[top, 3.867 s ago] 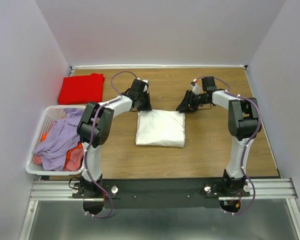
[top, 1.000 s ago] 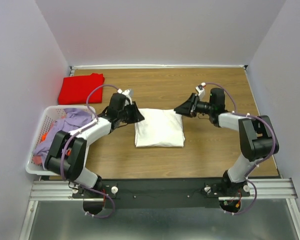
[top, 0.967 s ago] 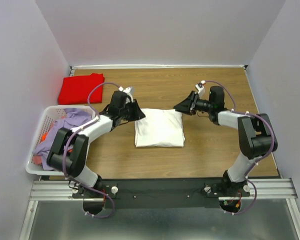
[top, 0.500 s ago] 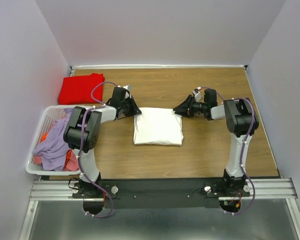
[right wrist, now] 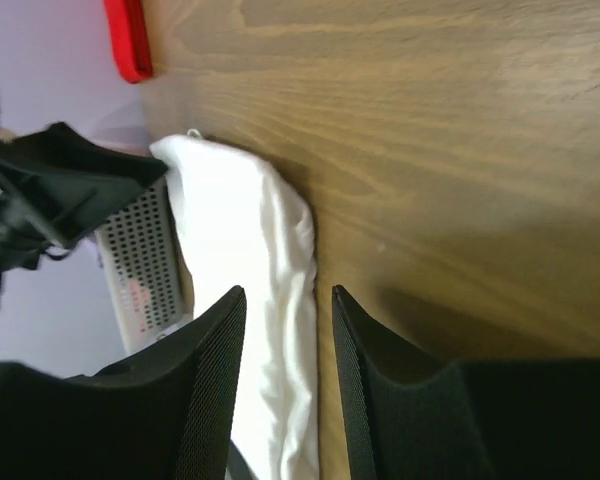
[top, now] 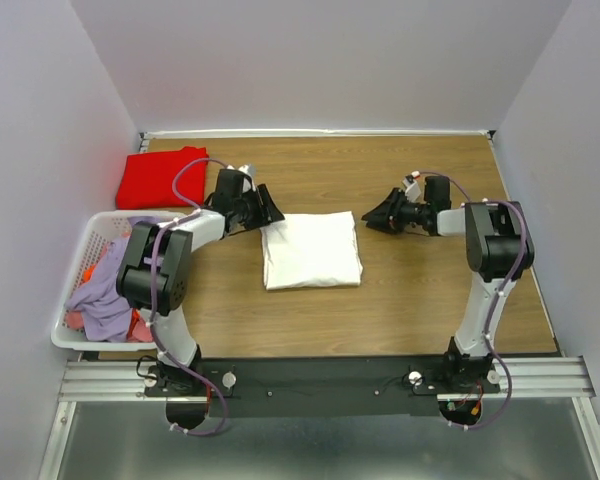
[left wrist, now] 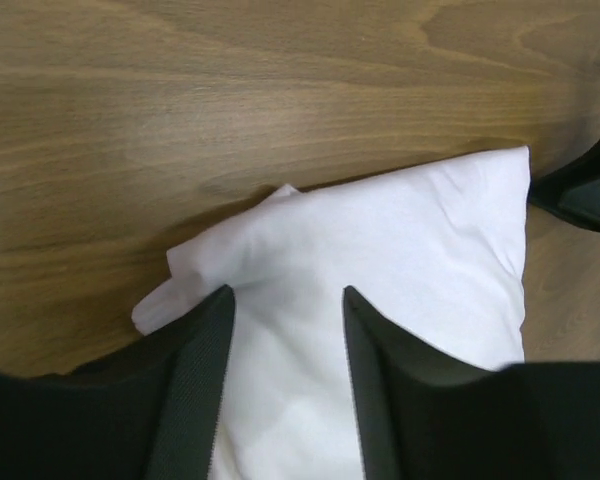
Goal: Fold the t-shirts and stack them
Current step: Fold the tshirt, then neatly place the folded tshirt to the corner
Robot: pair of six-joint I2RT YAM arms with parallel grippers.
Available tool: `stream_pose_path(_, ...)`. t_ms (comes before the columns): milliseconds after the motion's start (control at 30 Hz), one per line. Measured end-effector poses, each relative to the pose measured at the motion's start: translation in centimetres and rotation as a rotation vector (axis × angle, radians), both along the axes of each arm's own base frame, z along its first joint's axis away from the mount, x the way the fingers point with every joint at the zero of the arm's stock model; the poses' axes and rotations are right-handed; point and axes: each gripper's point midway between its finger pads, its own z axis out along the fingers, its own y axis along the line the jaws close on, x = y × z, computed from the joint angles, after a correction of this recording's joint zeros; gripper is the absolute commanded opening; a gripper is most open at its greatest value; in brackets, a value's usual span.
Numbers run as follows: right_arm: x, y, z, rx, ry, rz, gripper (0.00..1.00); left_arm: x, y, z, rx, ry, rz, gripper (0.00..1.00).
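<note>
Showing the white t-shirt folded into a flat rectangle at the middle of the table, between two grippers.
Note the left gripper, fingers parted over the shirt's far-left corner and clasping nothing. Note the right gripper, likewise parted and empty, over bare wood just off the far-right corner. See also the red t-shirt, folded at the table's far-left corner, well apart, beyond the laundry basket.

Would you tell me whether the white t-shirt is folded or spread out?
Folded: the white t-shirt lies as a compact rectangle.
</note>
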Motion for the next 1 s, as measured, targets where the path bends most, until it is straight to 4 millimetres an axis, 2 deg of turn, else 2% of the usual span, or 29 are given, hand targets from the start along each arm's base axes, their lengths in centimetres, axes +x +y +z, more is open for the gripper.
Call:
stream_pose_path(100, -0.5, -0.5, 2.3, -0.082, -0.043, -0.003, 0.52, -0.3, 0.9, 3.0, 0.022, -0.047, 0.019, 0.75)
stream_pose_path(167, -0.8, -0.4, 5.0, -0.131, -0.113, -0.002, 0.54, -0.5, 1.5, 5.3, 0.038, -0.093, 0.032, 0.79)
stream_pose_path(200, -1.2, -0.1, 6.8, -0.176, -0.161, -0.001, 0.56, -0.7, 1.9, 7.3, 0.043, -0.134, 0.046, 0.8)
stream_pose_path(267, -2.4, 1.4, 9.9, -0.227, -0.251, 0.02, 0.58, -1.2, 3.0, 11.1, 0.063, -0.222, 0.082, 0.82)
stream_pose_path(333, -4.1, 4.0, 12.2, -0.283, -0.331, 0.058, 0.58, -2.1, 4.2, 13.8, 0.086, -0.281, 0.122, 0.86)
stream_pose_path(400, -5.8, 6.5, 12.7, -0.322, -0.363, 0.106, 0.58, -3.3, 5.7, 15.3, 0.122, -0.32, 0.17, 0.86)
stream_pose_path(500, -9.9, 11.6, 11.1, -0.417, -0.374, 0.223, 0.58, -5.6, 8.0, 15.6, 0.192, -0.317, 0.243, 0.86)
stream_pose_path(567, -12.8, 14.4, 9.3, -0.484, -0.366, 0.312, 0.57, -6.9, 9.3, 14.9, 0.235, -0.291, 0.278, 0.86)
stream_pose_path(667, -15.3, 17.6, 6.6, -0.587, -0.36, 0.407, 0.56, -8.8, 10.7, 13.2, 0.29, -0.235, 0.307, 0.86)
stream_pose_path(833, -17.0, 22.1, 3.7, -0.701, -0.397, 0.503, 0.54, -11.1, 12.1, 11.5, 0.342, -0.175, 0.337, 0.86)
stream_pose_path(1000, -17.6, 25.4, 1.7, -0.77, -0.427, 0.542, 0.54, -12.0, 12.7, 10.7, 0.365, -0.145, 0.348, 0.86)
